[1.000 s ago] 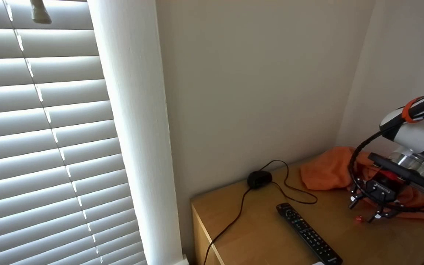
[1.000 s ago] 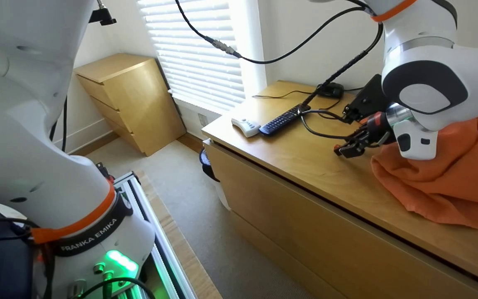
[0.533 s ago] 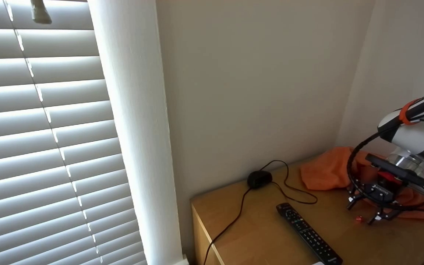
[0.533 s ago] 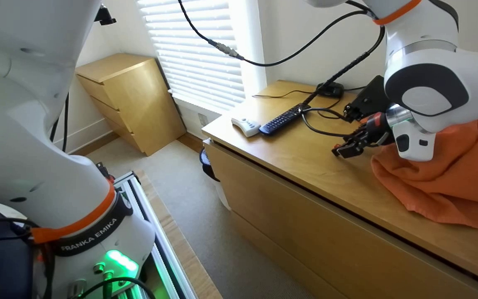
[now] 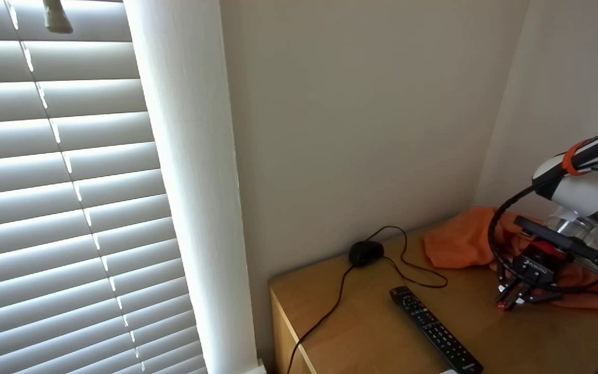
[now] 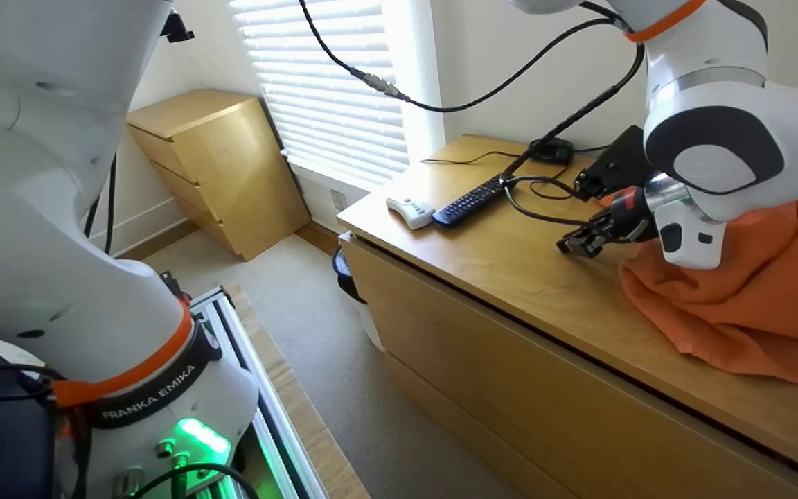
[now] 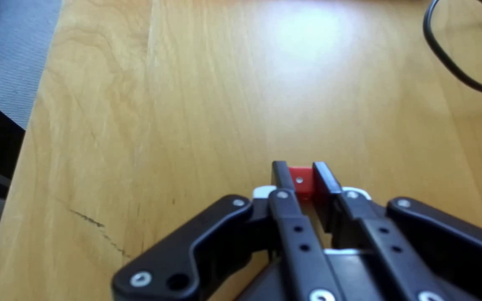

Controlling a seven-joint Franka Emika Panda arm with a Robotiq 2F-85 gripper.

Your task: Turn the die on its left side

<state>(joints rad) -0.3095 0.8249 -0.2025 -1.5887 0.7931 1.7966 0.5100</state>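
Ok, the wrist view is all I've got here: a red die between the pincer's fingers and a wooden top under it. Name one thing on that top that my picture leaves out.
Observer: A black remote control, shown in both exterior views, lies flat on the wooden top, apart from the pincer and the red die.
Operator: Now tell me whether anything lies beside it.
Observer: Yes, an exterior view shows a white handheld device with buttons right by one end of it; whether they touch, I can't tell.
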